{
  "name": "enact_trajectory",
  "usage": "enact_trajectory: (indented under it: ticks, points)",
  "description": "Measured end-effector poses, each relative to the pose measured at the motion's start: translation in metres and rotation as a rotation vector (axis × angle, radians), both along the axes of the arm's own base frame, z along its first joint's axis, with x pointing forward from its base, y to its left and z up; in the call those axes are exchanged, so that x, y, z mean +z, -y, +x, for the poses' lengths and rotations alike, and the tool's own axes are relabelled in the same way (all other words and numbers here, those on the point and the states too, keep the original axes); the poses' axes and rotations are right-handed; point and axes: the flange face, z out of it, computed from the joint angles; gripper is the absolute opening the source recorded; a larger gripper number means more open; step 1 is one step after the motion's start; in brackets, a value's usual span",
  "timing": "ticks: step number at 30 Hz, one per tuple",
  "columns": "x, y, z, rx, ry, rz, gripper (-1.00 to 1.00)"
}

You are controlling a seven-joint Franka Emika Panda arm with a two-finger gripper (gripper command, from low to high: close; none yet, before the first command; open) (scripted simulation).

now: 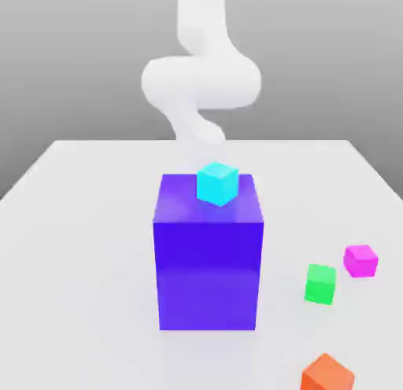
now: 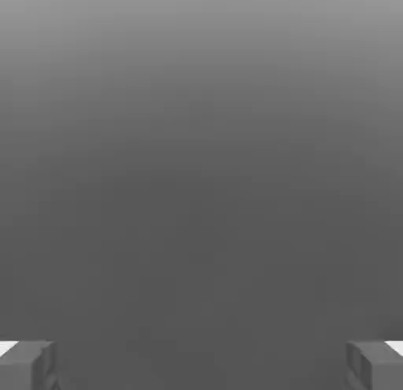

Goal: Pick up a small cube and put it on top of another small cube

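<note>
the tool [image 2: 201,365] stands wide, its two grey fingers [image 2: 27,365] far apart at opposite edges of the hand view with nothing between them but plain grey. in the exterior view the white arm [image 1: 201,78] curls up behind the big blue block [image 1: 208,255], at the far side of the counter [image 1: 79,247].

the blue block stands upright near the middle of the counter. a cyan cube [image 1: 216,182] sits on its top face, toward the far edge.

toward the exterior view's right, well apart from the block, the pink cube [image 1: 360,260] rests on the counter. the green cube [image 1: 320,284] lies just beside it, a little nearer the camera and closer to the block; the two look apart, not touching. an orange cube [image 1: 327,374] lies nearer still, at the lower edge, cut off by the frame.
</note>
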Motion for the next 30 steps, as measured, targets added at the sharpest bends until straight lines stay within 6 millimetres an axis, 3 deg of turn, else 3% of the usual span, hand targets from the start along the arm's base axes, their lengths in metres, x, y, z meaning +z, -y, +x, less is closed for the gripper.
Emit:
enact_trajectory:
  ticks: [8,15,22,30]
  points:
    - [-0.089,-0.066,0.044,0.105,-0.177,0.154,0.0]
    - [-0.171,-0.137,0.054,0.162,-0.348,0.219,0.0]
    - [-0.254,-0.207,0.036,0.188,-0.513,0.223,0.0]
    - [-0.344,-0.269,-0.013,0.184,-0.666,0.16,0.0]
